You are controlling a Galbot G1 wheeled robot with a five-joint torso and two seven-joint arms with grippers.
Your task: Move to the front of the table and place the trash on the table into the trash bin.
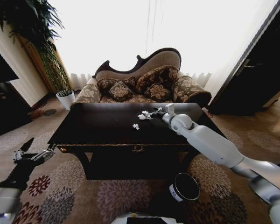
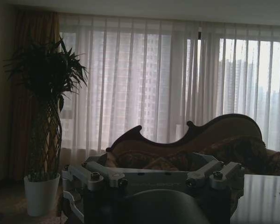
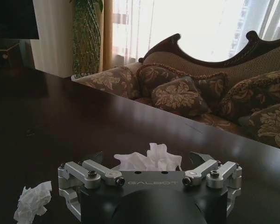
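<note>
Now the right arm is stretched out over the dark glossy tabletop [image 1: 102,126], and the right tool [image 1: 152,113] sits low near the middle of it, toward the back edge, right at a white crumpled paper scrap [image 3: 149,158]. From the right wrist view the fingers [image 3: 201,159] stand apart, one on each side of that scrap, with the paper sitting between them and not visibly squeezed. A second crumpled scrap [image 3: 33,200] lies on the wood a little to the side, apart from the tool; in the head view it shows as the small white bit [image 1: 136,126] nearer the middle of the tabletop. Down on the patterned carpet, the black trash bin [image 1: 185,187] with its white label stands in front of the table's right end, beneath the outstretched right arm. Over on the left, the left tool [image 1: 31,153] is held level above table height beside the table's left end, off the tabletop, fingers spread apart and holding nothing. Behind the table sits a cushioned sofa [image 1: 144,84], with a potted plant [image 1: 65,98] by the curtains.
</note>
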